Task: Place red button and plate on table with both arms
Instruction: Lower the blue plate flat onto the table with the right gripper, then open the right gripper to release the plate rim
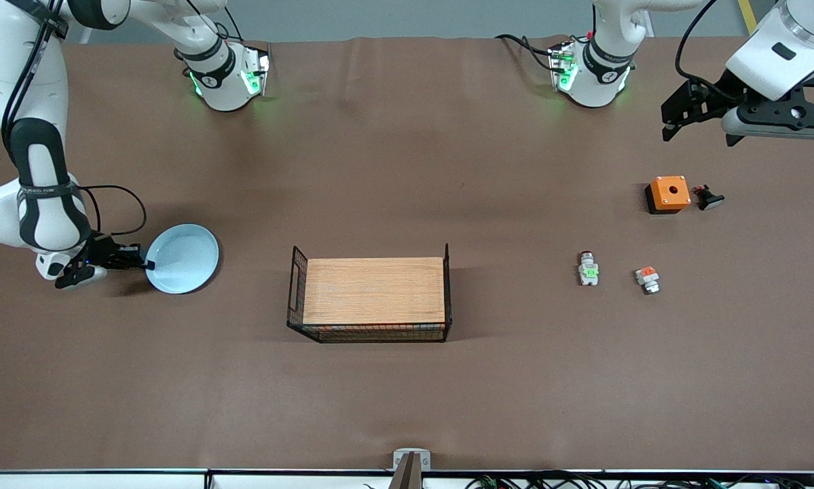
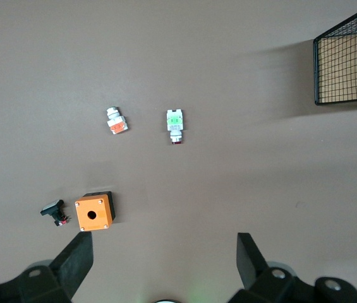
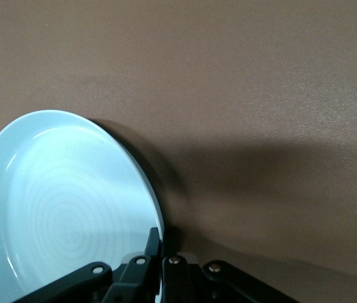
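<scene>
The right pincer was clamped on the rim of the plate, at the right arm's end of the table. The left pincer, fingers apart, hovered over bare table near the orange box; the red button lay on the table, well apart from it.

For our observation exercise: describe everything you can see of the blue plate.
The plate is round, pale blue and shallow, with a raised rim and faint rings inside; it looks glazed and holds nothing. It sits toward the right arm's end of the table, beside the wire rack. The right pincer is shut on its rim, one finger inside and one outside. Shadow under it suggests it is tilted.
</scene>
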You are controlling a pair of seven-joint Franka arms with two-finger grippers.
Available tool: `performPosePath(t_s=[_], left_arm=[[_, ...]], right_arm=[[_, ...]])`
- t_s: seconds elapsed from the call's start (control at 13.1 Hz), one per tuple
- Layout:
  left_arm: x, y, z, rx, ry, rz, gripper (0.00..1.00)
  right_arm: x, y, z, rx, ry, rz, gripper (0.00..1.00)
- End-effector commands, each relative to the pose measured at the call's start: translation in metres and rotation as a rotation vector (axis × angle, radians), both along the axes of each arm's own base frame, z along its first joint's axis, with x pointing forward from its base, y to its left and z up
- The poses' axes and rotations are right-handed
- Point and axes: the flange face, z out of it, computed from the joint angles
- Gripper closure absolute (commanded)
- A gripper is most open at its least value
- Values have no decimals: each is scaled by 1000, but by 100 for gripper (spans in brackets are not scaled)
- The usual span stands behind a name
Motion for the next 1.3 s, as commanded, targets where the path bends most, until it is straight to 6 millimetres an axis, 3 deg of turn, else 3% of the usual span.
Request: performPosePath(t_s=[0.0,0.38,0.54,0.69,0.92,1.15,1.23], left_arm=[[-7,-2,4,-13,-13,13,0],[-7,-2,4,-13,-13,13,0],[-6,-2,4,-13,-14,13,0],[-7,-2,4,-13,-13,13,0],[-7,-2,4,-13,-13,13,0],[-7,-2,4,-13,-13,13,0],[-7,-2,5,-13,-14,13,0]], right_arm=[[7,0,3,17,-28,-22,82],[18,12,11,69,37,-77,45],[17,13,18,126,61,-69,1],[25,13,31,135,122,-133,0],[54,10,68,51,118,-31,0],[75,17,124,-11,158,-26,0],[84,28,154,-61,212,-68,0]])
